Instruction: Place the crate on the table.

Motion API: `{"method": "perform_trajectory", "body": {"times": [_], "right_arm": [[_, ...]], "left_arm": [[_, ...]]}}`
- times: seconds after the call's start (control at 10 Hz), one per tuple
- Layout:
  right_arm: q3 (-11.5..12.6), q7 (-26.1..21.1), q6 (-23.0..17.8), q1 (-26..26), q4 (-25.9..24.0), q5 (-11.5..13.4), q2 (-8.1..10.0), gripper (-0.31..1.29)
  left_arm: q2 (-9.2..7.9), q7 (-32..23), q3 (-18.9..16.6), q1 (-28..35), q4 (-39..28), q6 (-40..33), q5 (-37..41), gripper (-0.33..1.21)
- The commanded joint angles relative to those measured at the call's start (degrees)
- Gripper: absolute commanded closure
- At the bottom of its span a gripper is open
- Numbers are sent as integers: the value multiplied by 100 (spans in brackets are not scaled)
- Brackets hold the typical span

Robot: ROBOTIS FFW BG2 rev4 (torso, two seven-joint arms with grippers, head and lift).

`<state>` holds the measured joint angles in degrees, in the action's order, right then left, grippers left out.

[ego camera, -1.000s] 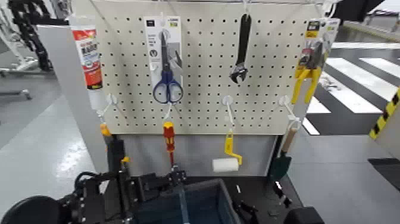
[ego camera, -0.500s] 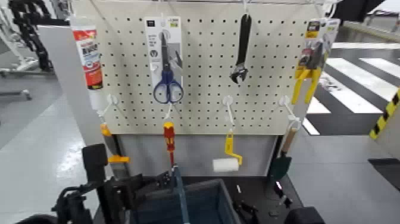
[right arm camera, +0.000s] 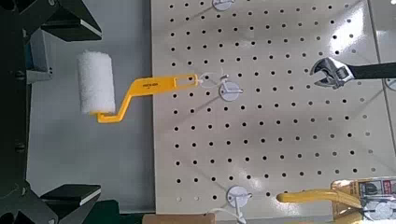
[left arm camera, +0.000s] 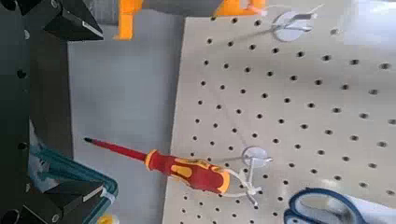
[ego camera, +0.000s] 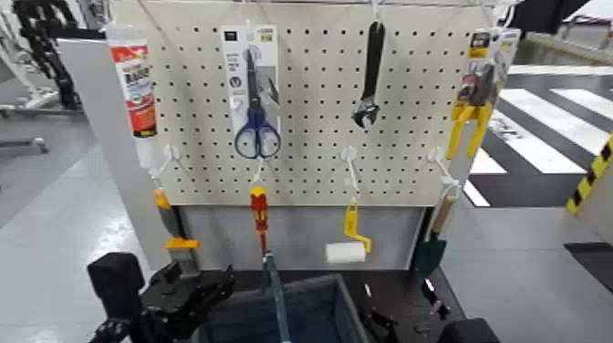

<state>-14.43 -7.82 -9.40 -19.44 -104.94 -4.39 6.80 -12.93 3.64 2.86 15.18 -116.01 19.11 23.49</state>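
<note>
"Where's the crate (ego camera: 321, 306)?"

"Straight ahead of me and low, its open top up, over the dark table (ego camera: 394, 283), with the pegboard (ego camera: 310, 173) at twelve o'clock. I can't see its underside, so I can't tell whether all of it is borne."

"And your fingers?"

"Left gripper (left arm camera: 101, 112): fingers spread wide, nothing between them, at about ten o'clock from the crate's middle. Right gripper (right arm camera: 100, 107): also spread and empty, round at three. The handle (ego camera: 278, 301) stands up between them, in neither grip."

"So is it placed?"

"Nearly, I'd judge; this looks like the letting-go. The thing to do well now is leave without dragging it. I'd keep both grips wide and draw the left one slowly toward nine, clear of rim and handle, before bringing it back toward six."

"What might spoil it?"

"A fingertip catching the handle and twisting the crate. Or lifting too high toward eleven and knocking the red screwdriver (ego camera: 260, 212). I'd move one arm at a time, watching the rim."

"And if it rocks?"

"Then I'd stop, steady it at three and nine, and ease it toward twelve until the base sits flat."
</note>
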Motion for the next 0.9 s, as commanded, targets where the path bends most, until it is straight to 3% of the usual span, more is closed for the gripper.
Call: {"method": "perform_trajectory", "body": {"times": [0.1,0.3,0.5,0.9], "right_arm": [[11,0,-18,-16,-9,0,-3,14],[28,0,-26,-33,-17,0,-3,14],[28,8,-44,-51,-26,0,-3,14],[63,-35,-70,-77,-35,44,-21,15]], "left_arm": [[150,-83,21,354,8,-821,-785,16],[273,-303,21,671,122,-1559,-1409,16],[264,-619,180,820,333,-2104,-1725,16],[264,-909,285,952,404,-2473,-1866,16]]}}
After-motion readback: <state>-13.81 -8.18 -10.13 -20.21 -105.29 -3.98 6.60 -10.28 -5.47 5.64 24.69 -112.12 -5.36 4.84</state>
